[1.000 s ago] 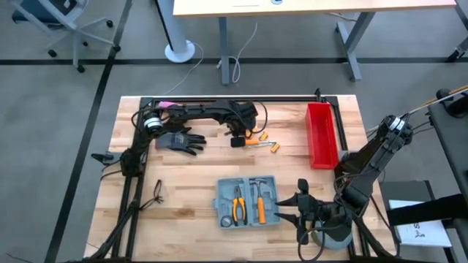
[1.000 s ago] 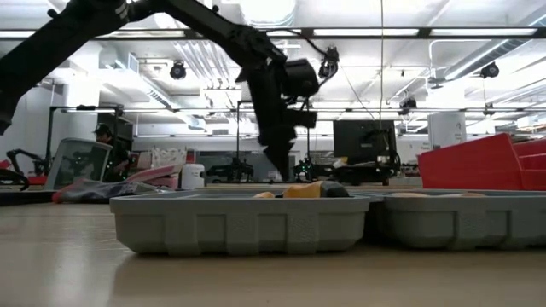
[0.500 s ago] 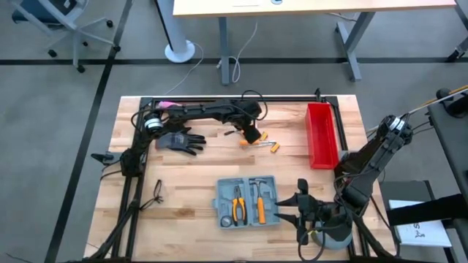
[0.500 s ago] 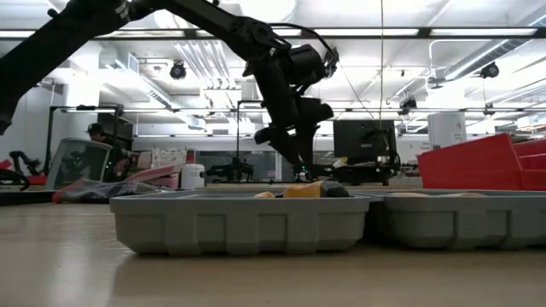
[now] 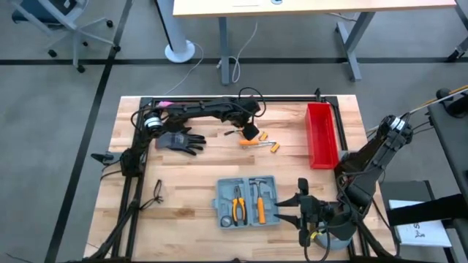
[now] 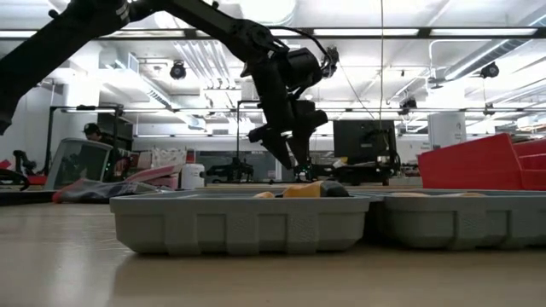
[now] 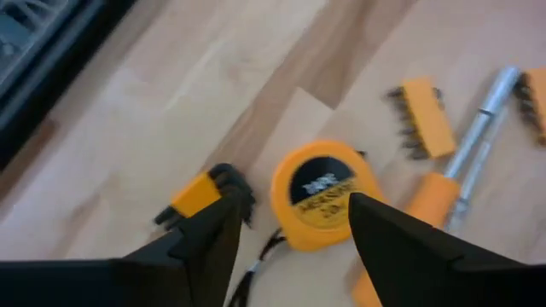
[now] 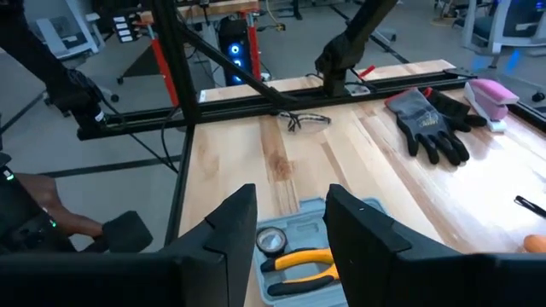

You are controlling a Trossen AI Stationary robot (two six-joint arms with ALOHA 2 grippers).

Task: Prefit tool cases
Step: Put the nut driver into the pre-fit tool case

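The left gripper (image 5: 251,132) hangs over the far middle of the wooden table (image 5: 190,183), its arm reaching in along the far edge. Its two dark fingers (image 7: 200,243) stand well apart and hold nothing; in the left wrist view they straddle a round orange tape measure (image 7: 322,194) lying on the wood below, without visibly touching it. Just beside the tape measure lie a small orange-and-black tool (image 7: 205,192), an orange-handled screwdriver (image 7: 452,200) and an orange bit holder (image 7: 422,115). The tool case (image 5: 246,201) lies opened flat near the table's near edge, about the middle, with orange-handled pliers (image 5: 238,207) and a hammer (image 5: 260,197) seated in its grey slots. The right gripper (image 5: 301,207) waits near the near right corner, just beside the case's right end; its fingers (image 8: 232,230) are parted partway and grasp nothing. A red bin (image 5: 320,134) stands along the right edge, a black glove (image 5: 180,141) lies toward the far left, and a pair of safety glasses (image 5: 156,193) lies near the left edge.
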